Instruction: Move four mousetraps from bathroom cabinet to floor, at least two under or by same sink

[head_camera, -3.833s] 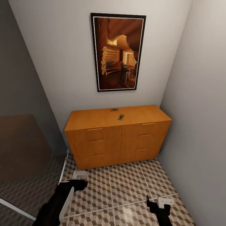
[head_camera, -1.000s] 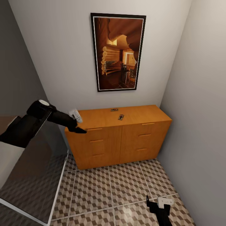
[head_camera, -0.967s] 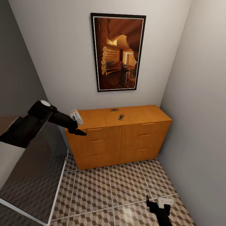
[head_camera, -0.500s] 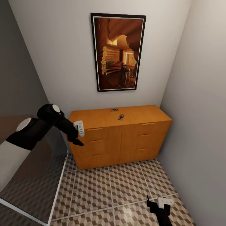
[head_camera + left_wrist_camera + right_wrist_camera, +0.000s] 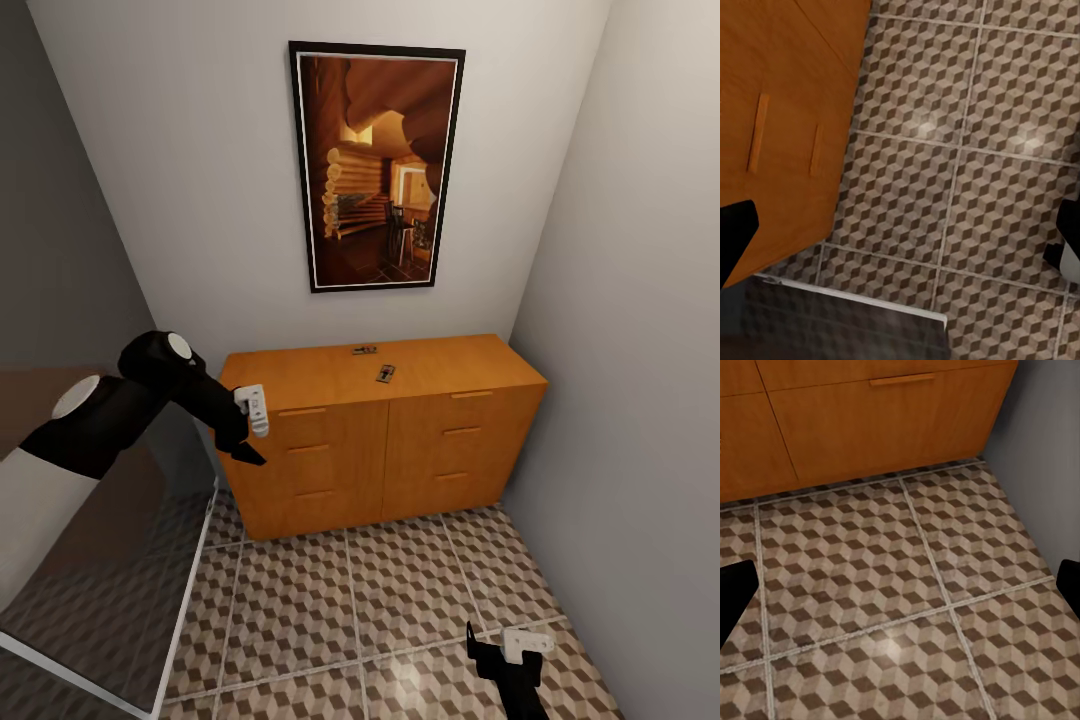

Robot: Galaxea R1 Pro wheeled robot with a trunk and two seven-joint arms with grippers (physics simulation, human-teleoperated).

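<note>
The orange-brown cabinet [image 5: 380, 440] stands against the back wall, drawers shut. Two small mousetraps lie on its top, one near the back [image 5: 364, 350] and one just in front of it [image 5: 385, 374]. My left gripper [image 5: 243, 448] hangs at the cabinet's left front corner, pointing down. The left wrist view has the gripper [image 5: 900, 240] open and empty over the cube-patterned floor [image 5: 967, 187], beside the cabinet front [image 5: 780, 112]. My right gripper [image 5: 497, 648] is low at the right, open and empty [image 5: 900, 592] above the floor tiles [image 5: 885, 585].
A framed picture [image 5: 377, 165] hangs above the cabinet. A glossy dark glass panel [image 5: 90, 560] with a white edge stands at the left. A grey wall [image 5: 640, 400] closes the right side next to the cabinet.
Over the last second my left arm dropped from the cabinet's top left corner to its front left edge and turned downward. In the last half second nothing moved. The right arm stayed still.
</note>
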